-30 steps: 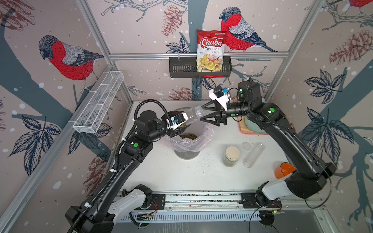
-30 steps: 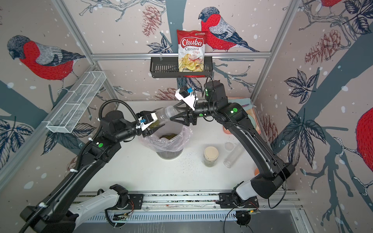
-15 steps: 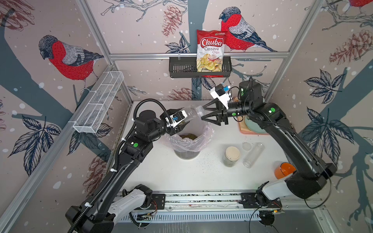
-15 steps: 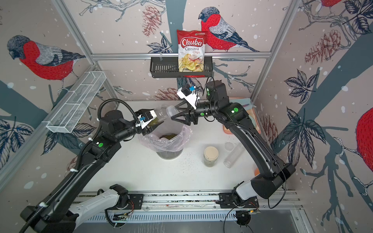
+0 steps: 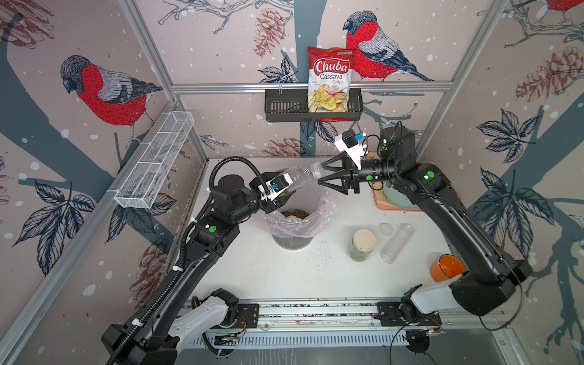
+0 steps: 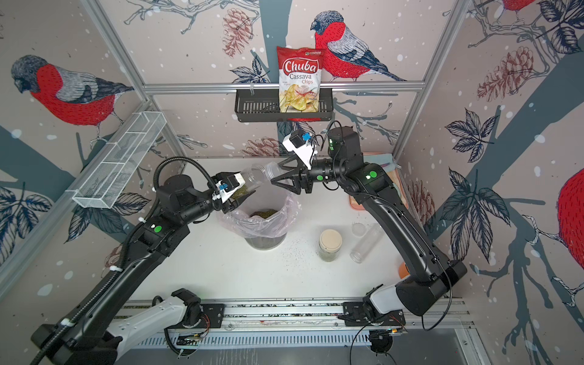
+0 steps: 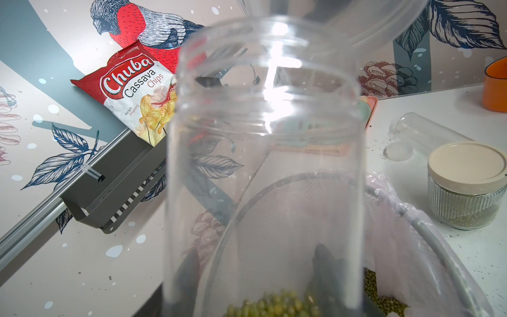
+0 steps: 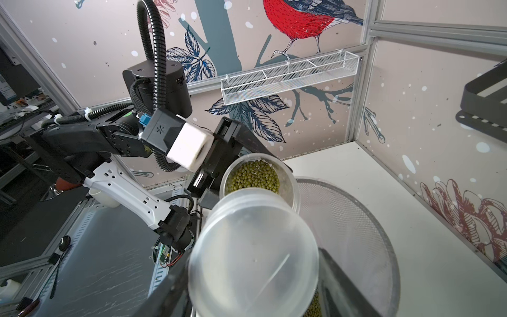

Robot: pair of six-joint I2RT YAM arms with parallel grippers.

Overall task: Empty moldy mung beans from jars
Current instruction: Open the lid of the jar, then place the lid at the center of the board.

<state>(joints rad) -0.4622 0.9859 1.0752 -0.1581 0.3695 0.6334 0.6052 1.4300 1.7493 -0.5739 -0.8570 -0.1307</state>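
We see the shorter clear jar (image 5: 295,178) tipped nearly level in the air above the lined bin (image 5: 325,202), mouth open and a little raised, olive-green mung beans (image 8: 255,177) pooled at its base. Its clear lid (image 8: 252,252) sits just off the mouth, not touching. On the table (image 5: 252,268) the ribbed cream-lidded jar (image 5: 363,245) stands upright and shut, with a low layer of beans inside. Just beside it lies the tall tube (image 5: 396,241) on its side, empty. More beans lie in the bin.

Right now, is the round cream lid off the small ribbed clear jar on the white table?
No, the cream lid sits on top of the ribbed jar.
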